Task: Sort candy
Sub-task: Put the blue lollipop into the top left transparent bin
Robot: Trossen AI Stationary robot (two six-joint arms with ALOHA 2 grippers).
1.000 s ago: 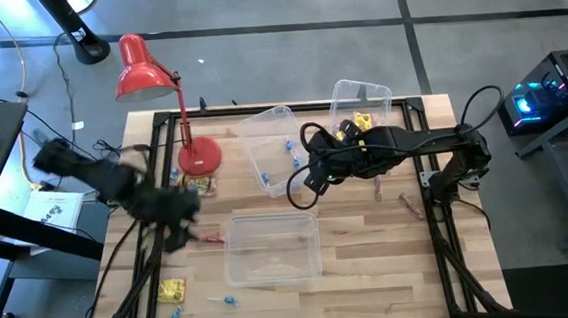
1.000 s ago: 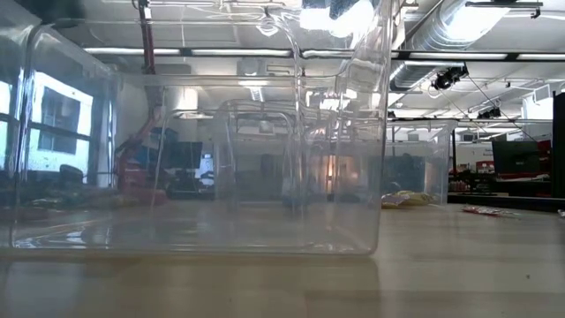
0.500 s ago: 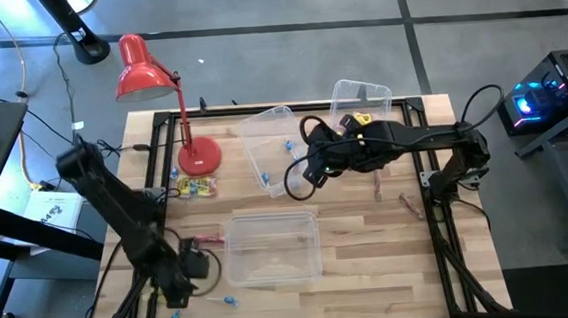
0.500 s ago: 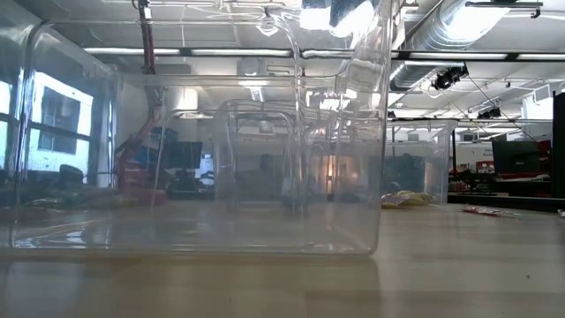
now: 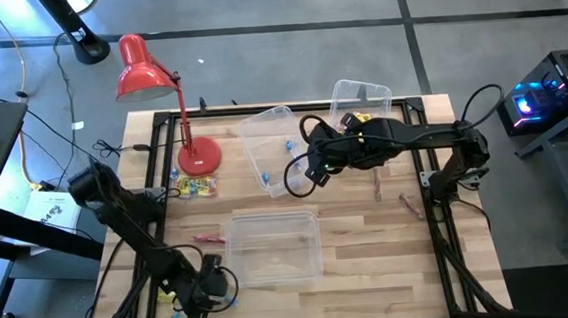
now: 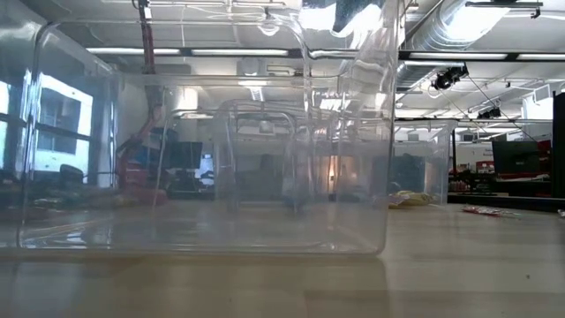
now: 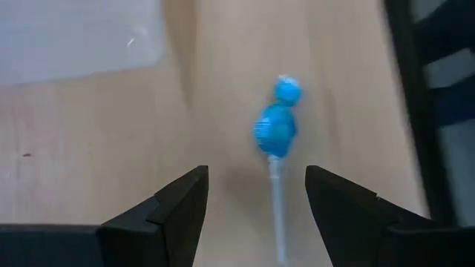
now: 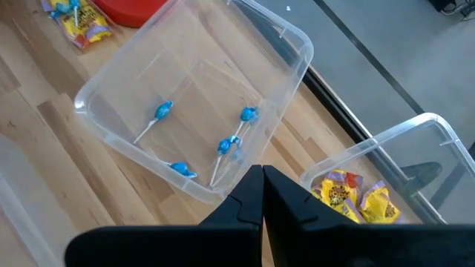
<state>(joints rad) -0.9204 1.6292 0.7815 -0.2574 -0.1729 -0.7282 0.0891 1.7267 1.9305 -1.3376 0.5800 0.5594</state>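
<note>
Left gripper (image 7: 256, 194) low over table's front-left edge, fingers spread wide, holding nothing; blue lollipop (image 7: 276, 127) lies just ahead, stick between fingers (not touching). Right gripper (image 8: 263, 194) pinched closed, above bin of blue lollipops (image 8: 223, 146).

**Wooden table and its load**

The wooden table (image 5: 371, 253) carries three clear plastic bins: one near centre (image 5: 272, 246), two at the far edge (image 5: 271, 148) (image 5: 360, 104). A red desk lamp (image 5: 200, 157) stands far left, yellow packets (image 5: 196, 186) beside it. Red-pink sticks (image 5: 409, 205) lie right; a blue lollipop (image 7: 276, 130) near left.
</note>
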